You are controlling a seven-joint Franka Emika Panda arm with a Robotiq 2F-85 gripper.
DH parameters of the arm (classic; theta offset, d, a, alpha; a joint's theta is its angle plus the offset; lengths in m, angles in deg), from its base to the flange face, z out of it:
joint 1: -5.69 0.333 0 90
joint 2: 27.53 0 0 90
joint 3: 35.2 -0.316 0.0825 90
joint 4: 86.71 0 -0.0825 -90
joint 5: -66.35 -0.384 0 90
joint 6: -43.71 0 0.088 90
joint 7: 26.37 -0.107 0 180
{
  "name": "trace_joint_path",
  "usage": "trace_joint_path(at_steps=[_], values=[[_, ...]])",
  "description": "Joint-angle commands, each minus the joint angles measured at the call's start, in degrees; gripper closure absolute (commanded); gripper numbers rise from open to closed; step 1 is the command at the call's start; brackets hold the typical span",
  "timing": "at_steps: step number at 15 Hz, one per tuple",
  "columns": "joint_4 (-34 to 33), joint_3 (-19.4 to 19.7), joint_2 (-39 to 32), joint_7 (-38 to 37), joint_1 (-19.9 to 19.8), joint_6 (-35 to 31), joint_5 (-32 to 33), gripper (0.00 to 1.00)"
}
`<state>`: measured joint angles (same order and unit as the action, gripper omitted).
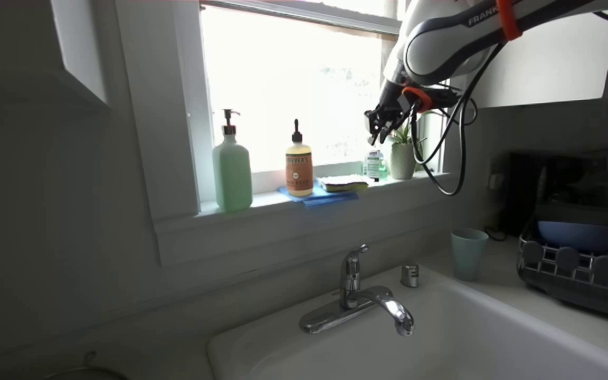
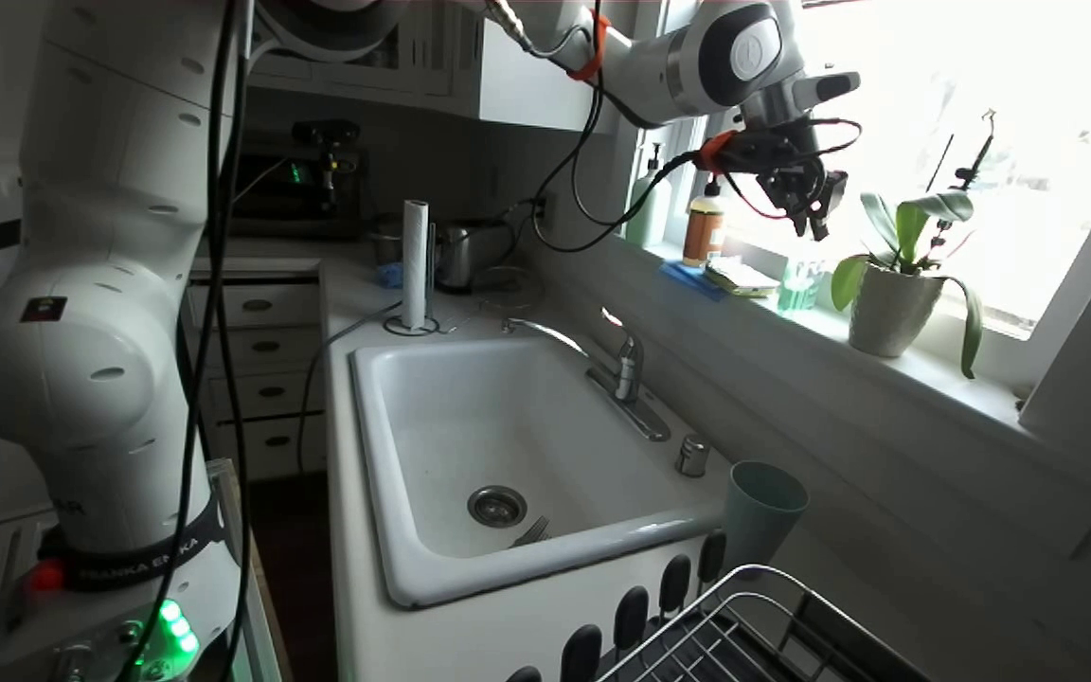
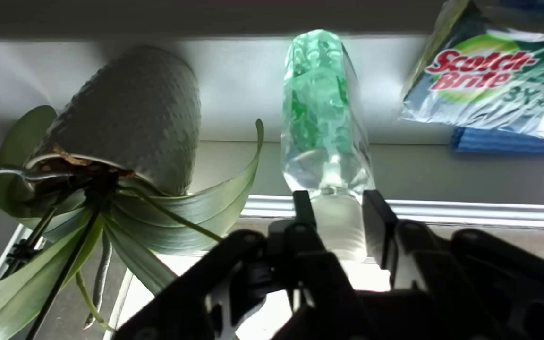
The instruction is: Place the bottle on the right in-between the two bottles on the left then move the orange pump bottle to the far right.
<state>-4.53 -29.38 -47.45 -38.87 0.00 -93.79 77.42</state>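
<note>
Gripper [image 3: 338, 194] astride cap [image 3: 340, 229] of grn btl [image 3: 318, 106], contact unclear, nr plant [image 3: 173, 233]

The clear bottle [image 3: 318, 111] looks, from here, like smooth, glossy plastic, while the tall green bottle [image 1: 233, 177] seems duller, almost matt. I'd call the plant pot [image 3: 154, 108] matt and rough, dimpled all over. The Scotch-Brite packet [image 3: 494, 80] is shiny, crinkled plastic. The faucet [image 1: 351, 277] gleams like polished metal, and the sink [image 2: 545, 407] has a smooth, glossy finish.
</note>
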Motion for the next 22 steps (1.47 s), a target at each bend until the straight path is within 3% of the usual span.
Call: trace_joint_path(at_steps=[1, 10, 17, 22], values=[[-1.00, 0.41, -0.09, 1.94, 0.38, 0.25, -1.68, 0.92], [5.14, 0.63, 8.98, 3.27, 3.12, 2.17, 2.94, 0.92], [8.06, -2.08, 15.36, 2.88, 5.27, 16.51, 1.65, 0.92], [7.28, -5.48, 14.42, 4.16, 6.83, 21.47, -4.10, 0.92]])
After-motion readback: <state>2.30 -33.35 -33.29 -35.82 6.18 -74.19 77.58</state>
